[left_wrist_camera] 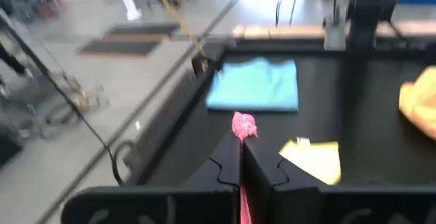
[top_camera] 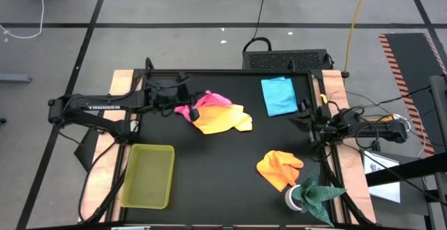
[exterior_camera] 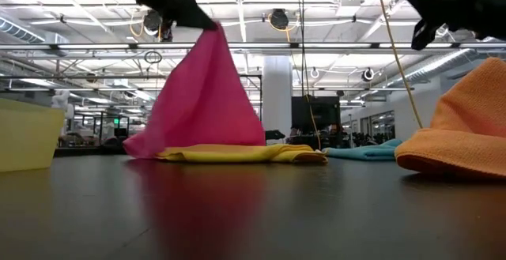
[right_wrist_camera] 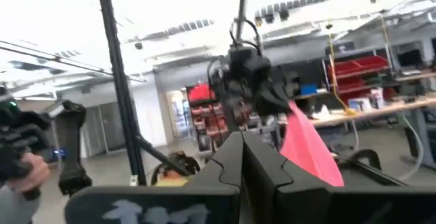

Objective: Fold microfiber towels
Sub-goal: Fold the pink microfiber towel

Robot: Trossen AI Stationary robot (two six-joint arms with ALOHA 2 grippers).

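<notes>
**Over the far middle of the table: pink towel lifted by a corner**

Above the black table [top_camera: 216,167], toward its far edge, the pink towel [exterior_camera: 202,94] hangs as a peaked drape, one corner pinched in the closed left gripper [top_camera: 183,104], its lower hem resting on the flat yellow towel [exterior_camera: 241,153]. The blue towel [top_camera: 279,95] lies folded near the far right corner. The orange towel [top_camera: 279,168] sits crumpled near the right edge. The right gripper [top_camera: 305,117] waits closed and empty over the right edge. A yellow-green tray [top_camera: 148,175] sits near the left corner. Beyond is a bright workshop with ceiling lights.
</notes>
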